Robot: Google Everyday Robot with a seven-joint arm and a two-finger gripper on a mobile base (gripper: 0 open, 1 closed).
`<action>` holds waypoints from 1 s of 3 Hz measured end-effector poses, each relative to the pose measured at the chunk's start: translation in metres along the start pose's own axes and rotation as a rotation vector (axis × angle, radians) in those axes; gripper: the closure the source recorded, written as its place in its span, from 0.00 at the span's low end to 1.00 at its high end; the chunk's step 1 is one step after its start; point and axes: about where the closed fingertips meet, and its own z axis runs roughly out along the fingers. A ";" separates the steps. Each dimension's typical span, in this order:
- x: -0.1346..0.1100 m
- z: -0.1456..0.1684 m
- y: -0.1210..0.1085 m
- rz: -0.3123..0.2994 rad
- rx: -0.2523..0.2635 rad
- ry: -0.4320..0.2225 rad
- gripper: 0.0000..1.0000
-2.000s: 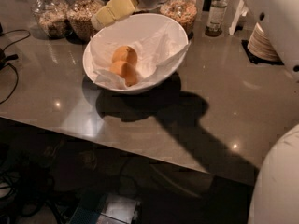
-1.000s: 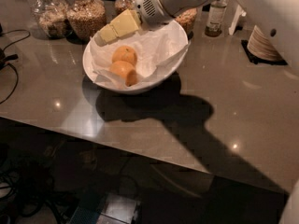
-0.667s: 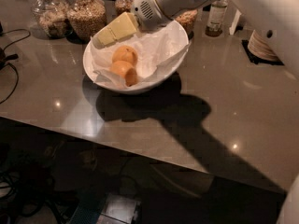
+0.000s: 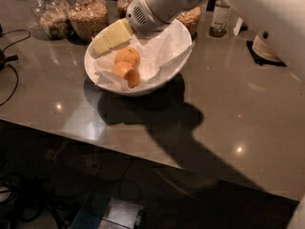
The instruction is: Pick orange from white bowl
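Observation:
The white bowl (image 4: 178, 44) stands on the grey counter, its slanted rim high at the back right, lined with crumpled white paper. Two oranges lie in its left half: one orange (image 4: 127, 57) further back, a second (image 4: 126, 73) just in front of it. My gripper (image 4: 110, 38), with pale yellow fingers, reaches in from the upper right on the white arm (image 4: 157, 6). It hangs over the bowl's back left rim, just above and left of the rear orange, touching neither fruit.
Glass jars of grains (image 4: 88, 15) stand behind the bowl at the back left, with another jar (image 4: 190, 18) and a small bottle (image 4: 219, 17) at the back right. A cable (image 4: 9, 63) lies at the left. The counter's front edge (image 4: 143, 156) runs diagonally.
The gripper has come down and forward from above the jars to the bowl's back left rim, closer to the oranges. Bowl and oranges have not moved.

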 end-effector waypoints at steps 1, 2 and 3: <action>0.019 0.009 -0.006 0.102 0.141 0.039 0.00; 0.029 0.016 -0.010 0.176 0.158 0.053 0.00; 0.029 0.016 -0.010 0.176 0.158 0.053 0.00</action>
